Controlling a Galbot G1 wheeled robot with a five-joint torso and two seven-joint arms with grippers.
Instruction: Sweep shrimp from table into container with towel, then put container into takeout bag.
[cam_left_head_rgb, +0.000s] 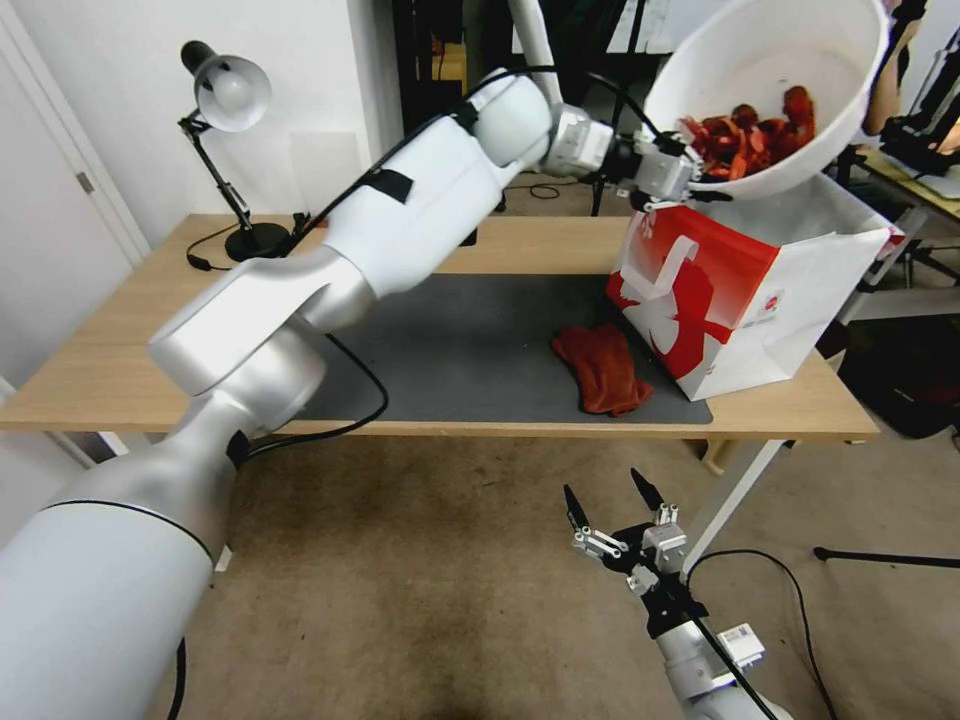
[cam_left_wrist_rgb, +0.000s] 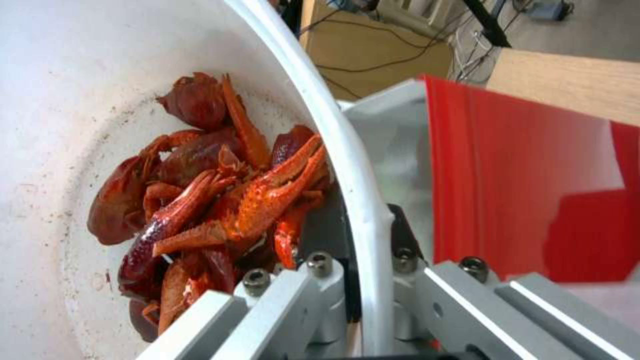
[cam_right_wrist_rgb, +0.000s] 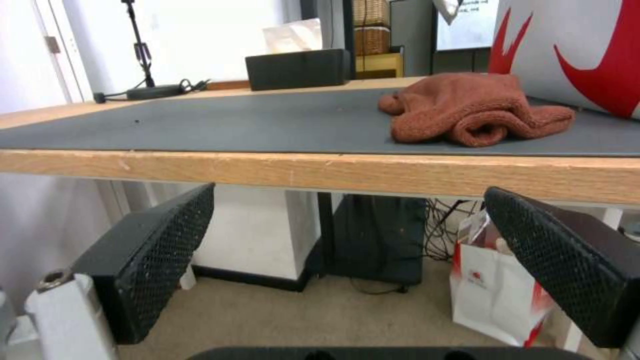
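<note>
The left gripper (cam_left_head_rgb: 690, 170) is clamped on the near rim of the bowl (cam_left_head_rgb: 800, 60), one finger inside the wall and one outside, with the left arm stretched out across the table (cam_left_head_rgb: 110, 370) and raised high. The bowl hangs tilted in the air just above the open top of the bag (cam_left_head_rgb: 740, 300), and the shrimp (cam_left_wrist_rgb: 213, 200) lie heaped against its lower side beside the gripper. The bag stands at the table's right end, the towel (cam_left_head_rgb: 603, 368) crumpled on the grey mat (cam_left_head_rgb: 470, 350) beside it. The right gripper (cam_left_head_rgb: 612, 500) waits low before the table edge, fingers spread apart and holding nothing.
</note>
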